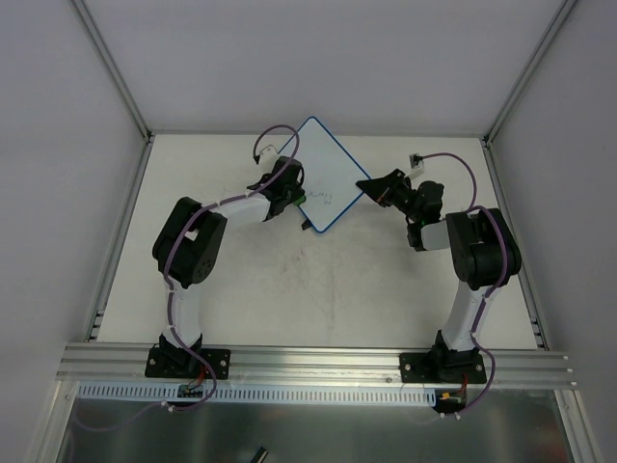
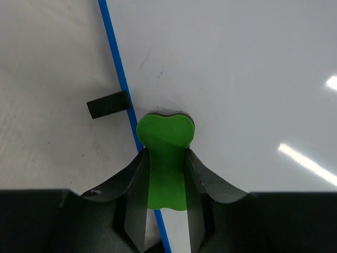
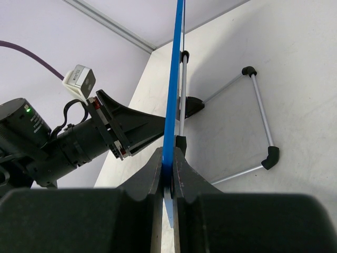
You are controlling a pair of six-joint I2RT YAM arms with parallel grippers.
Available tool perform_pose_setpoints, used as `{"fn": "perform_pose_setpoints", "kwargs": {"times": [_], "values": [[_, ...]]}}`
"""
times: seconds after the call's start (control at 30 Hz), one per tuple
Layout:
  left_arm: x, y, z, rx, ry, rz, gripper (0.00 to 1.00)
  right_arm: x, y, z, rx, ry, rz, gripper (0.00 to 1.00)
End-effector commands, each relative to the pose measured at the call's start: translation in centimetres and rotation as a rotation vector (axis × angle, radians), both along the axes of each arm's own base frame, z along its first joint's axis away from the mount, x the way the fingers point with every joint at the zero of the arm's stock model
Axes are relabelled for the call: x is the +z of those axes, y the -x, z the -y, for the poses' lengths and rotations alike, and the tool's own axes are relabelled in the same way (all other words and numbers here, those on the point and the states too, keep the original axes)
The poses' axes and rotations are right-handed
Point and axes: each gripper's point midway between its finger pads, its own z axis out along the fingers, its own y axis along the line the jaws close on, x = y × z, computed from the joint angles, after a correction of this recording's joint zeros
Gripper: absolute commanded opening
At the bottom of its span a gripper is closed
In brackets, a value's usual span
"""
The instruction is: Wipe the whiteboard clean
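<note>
Slip risk at the rim
My right gripper (image 3: 168, 158) clamps the whiteboard (image 1: 326, 178) near the counter's far edge; my left gripper (image 2: 166, 158) grips the green eraser (image 2: 165, 132). Pushing hard could twist the board loose.

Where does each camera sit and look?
Top: above and behind, looking down on the white table; left arm and right arm reach the white, blue-rimmed whiteboard.
Left wrist: on the left gripper, facing the board's face; its fingers pinch a green eraser block.
Right wrist: on the right gripper, looking along the blue rim it clamps.
All share the whiteboard.
</note>
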Motion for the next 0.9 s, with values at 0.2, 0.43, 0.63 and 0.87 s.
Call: {"fn": "perform_pose_setpoints", "kwargs": {"times": [0.2,0.43,0.63,0.87], "values": [[-2.2,4.2,5.6,-0.257,-0.042,-0.063,0.0,3.6,1.1,-1.9,0.107,-0.06,0.124,0.0],[-0.7,5.3,8.9,-0.486,-0.006,0.051,0.0,3.7,1.1,-1.9,0.108,-0.061,0.128,0.0],[0.0,6.6,11.5,-0.671,0.043,0.08,0.0,3.6,1.1,-1.9,0.107,-0.06,0.126,0.0],[0.8,8.0,13.4,-0.813,0.072,0.137,0.0,3.8,1.1,-1.9,0.108,-0.062,0.129,0.0]]}}
